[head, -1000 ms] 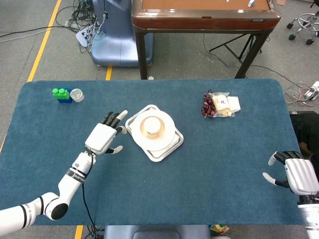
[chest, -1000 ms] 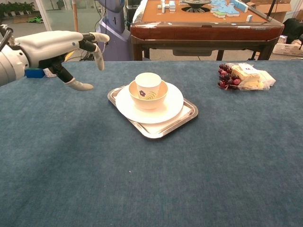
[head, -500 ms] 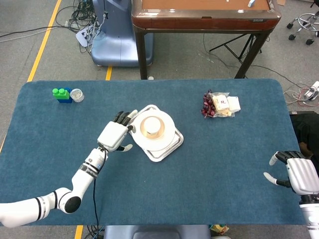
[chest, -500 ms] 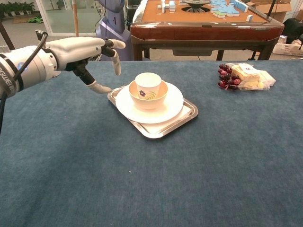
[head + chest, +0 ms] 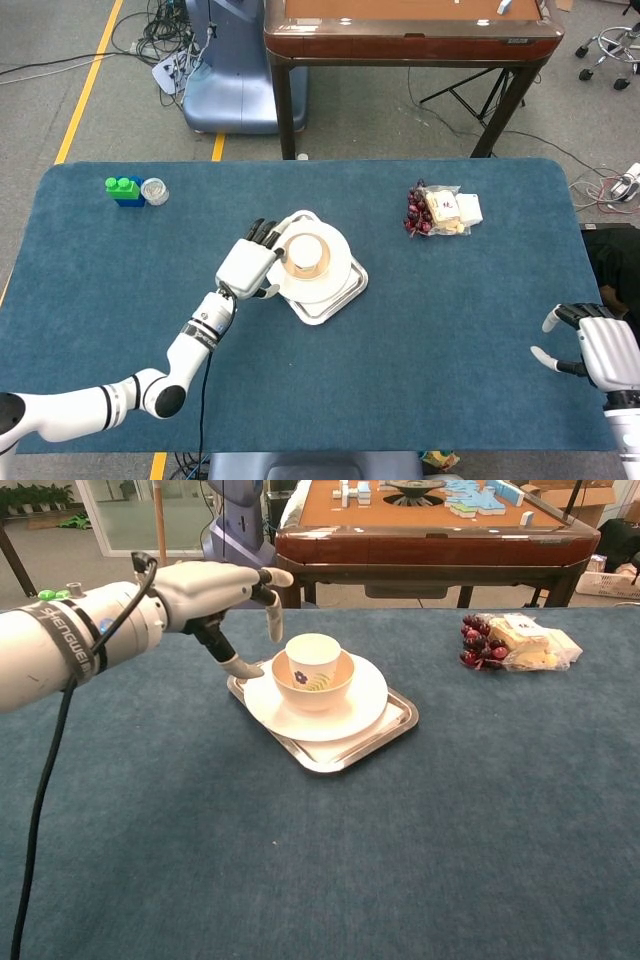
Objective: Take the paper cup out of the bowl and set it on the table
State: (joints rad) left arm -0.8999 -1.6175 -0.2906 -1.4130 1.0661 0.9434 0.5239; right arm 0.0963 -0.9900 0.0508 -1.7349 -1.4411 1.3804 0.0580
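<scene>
A white paper cup with a flower print stands upright in an orange bowl. The bowl rests on a white plate, which lies on a metal tray near the table's middle. My left hand hovers just left of the cup with its fingers spread and empty, fingertips close to the cup's rim but apart from it. My right hand lies open at the table's right edge, far from the tray, seen only in the head view.
A bag of snacks with dark grapes lies at the back right. Green and blue blocks and a small clear lid sit at the back left. A brown table stands behind.
My left hand has travelled a little to the right, from just left of the tray to right beside the cup. The right hand has barely moved.
</scene>
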